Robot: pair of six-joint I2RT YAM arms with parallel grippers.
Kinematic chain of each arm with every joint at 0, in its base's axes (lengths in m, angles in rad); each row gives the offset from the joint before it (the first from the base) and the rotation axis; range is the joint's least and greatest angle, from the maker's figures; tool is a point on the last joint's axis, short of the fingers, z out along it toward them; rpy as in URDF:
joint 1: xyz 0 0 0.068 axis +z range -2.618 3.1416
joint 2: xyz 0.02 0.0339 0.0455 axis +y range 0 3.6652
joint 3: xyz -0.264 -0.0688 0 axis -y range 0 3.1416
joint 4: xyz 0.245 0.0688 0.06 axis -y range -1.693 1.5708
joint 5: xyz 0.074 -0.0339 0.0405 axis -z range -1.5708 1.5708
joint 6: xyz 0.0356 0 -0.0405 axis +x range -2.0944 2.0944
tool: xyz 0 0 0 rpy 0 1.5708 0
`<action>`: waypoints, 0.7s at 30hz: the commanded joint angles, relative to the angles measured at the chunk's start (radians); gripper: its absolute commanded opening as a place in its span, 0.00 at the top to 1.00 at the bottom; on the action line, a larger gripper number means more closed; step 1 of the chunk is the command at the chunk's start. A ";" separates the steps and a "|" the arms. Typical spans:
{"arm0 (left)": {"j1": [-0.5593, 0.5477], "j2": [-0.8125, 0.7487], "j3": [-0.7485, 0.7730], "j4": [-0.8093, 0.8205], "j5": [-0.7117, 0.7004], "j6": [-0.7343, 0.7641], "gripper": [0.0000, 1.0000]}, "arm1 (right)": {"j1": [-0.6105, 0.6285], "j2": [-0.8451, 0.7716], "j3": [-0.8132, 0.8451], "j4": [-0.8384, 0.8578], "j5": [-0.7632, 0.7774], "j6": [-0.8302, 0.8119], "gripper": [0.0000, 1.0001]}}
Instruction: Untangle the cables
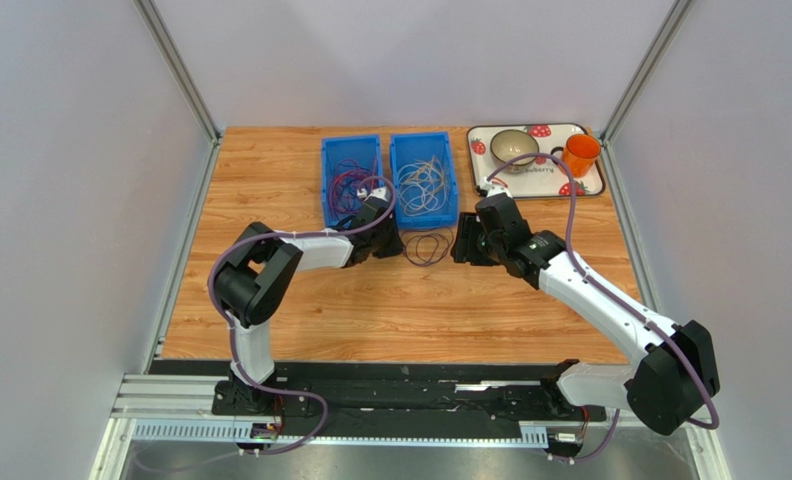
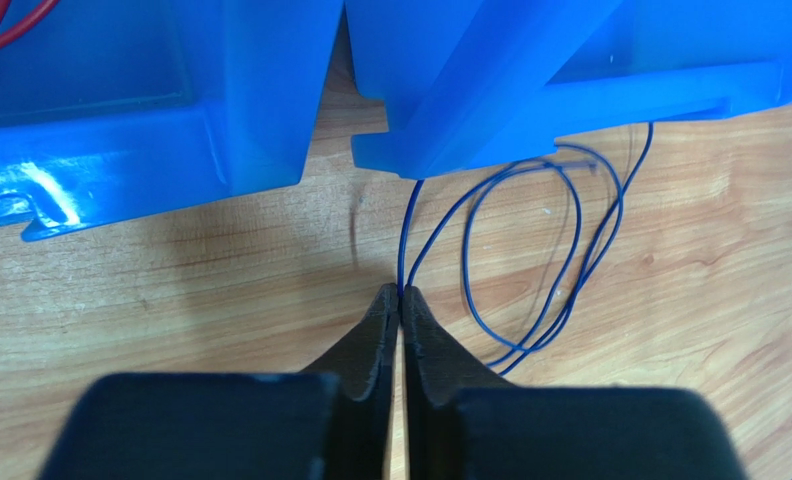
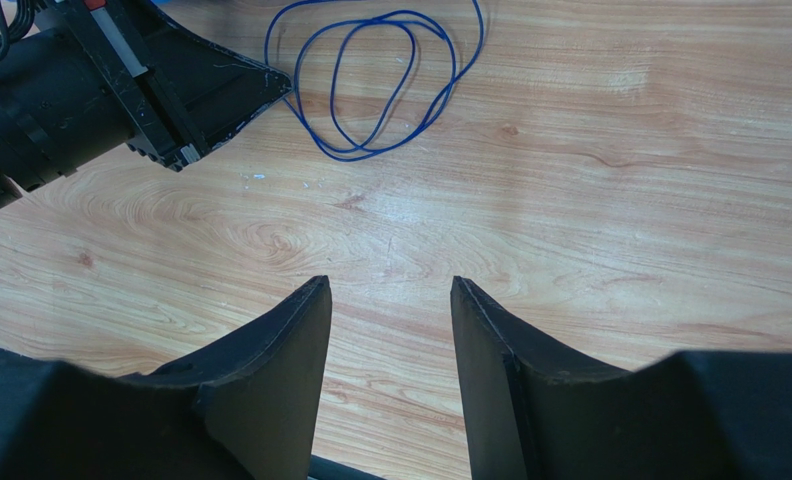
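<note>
Right now the left gripper (image 2: pixel 401 292) is pinched tight on one blue cable (image 2: pixel 466 260), whose loops lie on the table (image 2: pixel 220 290) just in front of two blue bins (image 1: pixel 323 180). Its arm reaches forward, elbow folded back. Opposite, the right gripper (image 3: pixel 390 285) hangs low, jaws apart, its arm stretched diagonally. More cables (image 1: pixel 422 182) fill both bins.
</note>
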 commanded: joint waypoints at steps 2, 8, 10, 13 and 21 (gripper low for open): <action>-0.027 -0.036 0.025 0.030 -0.016 0.019 1.00 | -0.004 0.009 0.007 0.046 0.018 -0.006 0.49; -0.113 -0.210 -0.034 -0.079 -0.140 0.059 1.00 | -0.003 0.019 -0.025 0.059 0.015 0.006 0.49; -0.137 -0.272 -0.037 -0.100 -0.172 0.084 1.00 | -0.003 0.029 -0.041 0.066 -0.005 0.015 0.49; -0.188 -0.332 -0.037 -0.156 -0.220 0.122 1.00 | -0.004 0.043 -0.067 0.101 -0.053 0.038 0.49; -0.240 -0.407 -0.032 -0.212 -0.264 0.147 1.00 | 0.006 0.120 -0.068 0.144 -0.084 0.057 0.50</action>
